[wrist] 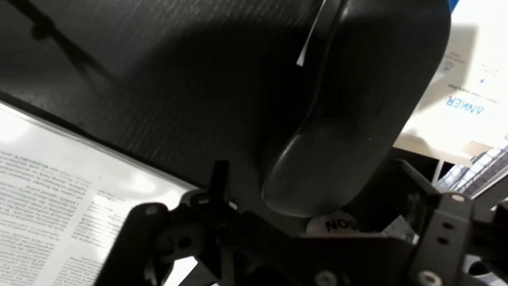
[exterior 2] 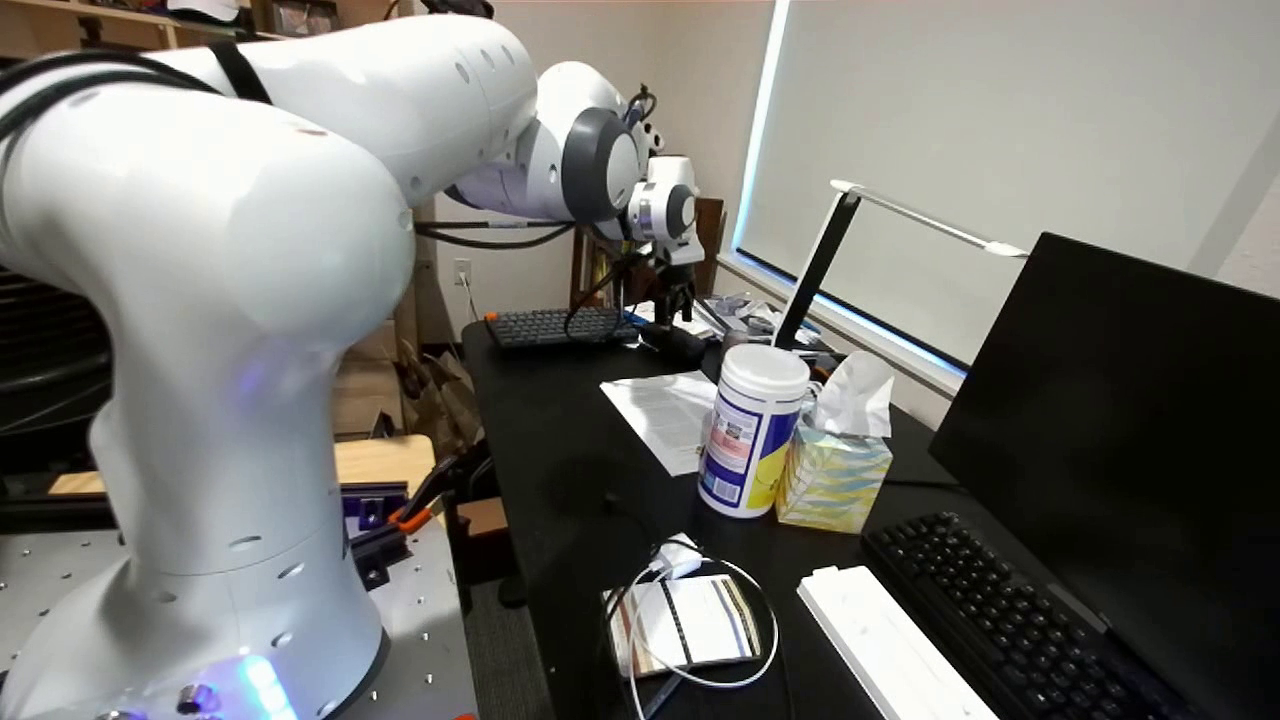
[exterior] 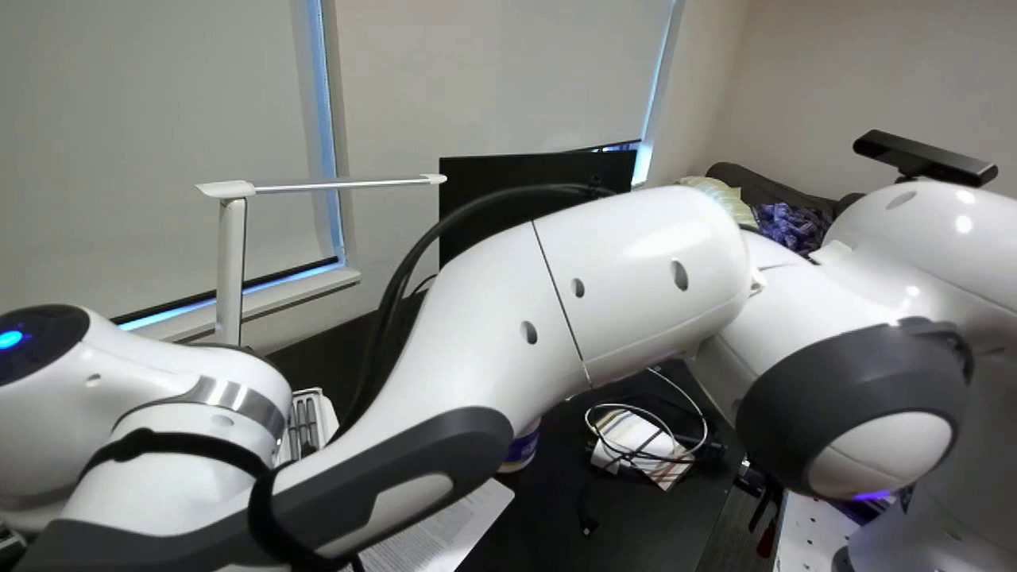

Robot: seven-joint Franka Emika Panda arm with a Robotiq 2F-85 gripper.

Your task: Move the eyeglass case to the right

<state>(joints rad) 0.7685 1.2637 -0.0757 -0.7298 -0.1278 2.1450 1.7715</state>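
Observation:
The black, rounded eyeglass case (wrist: pixel 349 119) lies on the dark table in the wrist view, running from the upper right down to between the fingers. It also shows at the far part of the table in an exterior view (exterior 2: pixel 672 342). My gripper (wrist: pixel 313 170) is open, with one finger on each side of the near end of the case and visible gaps on both sides. In an exterior view the gripper (exterior 2: pixel 674 305) points down just above the case; contact cannot be told. The remaining exterior view shows neither gripper nor case.
Printed sheets (wrist: pixel 59 190) lie left of the case in the wrist view, and a white Anker-marked package (wrist: pixel 456 99) lies right. A keyboard (exterior 2: pixel 560 327), lamp (exterior 2: pixel 820 265), wipes canister (exterior 2: pixel 752 430), tissue box (exterior 2: pixel 835 480) and monitor (exterior 2: pixel 1120 420) stand on the table (exterior 2: pixel 560 450).

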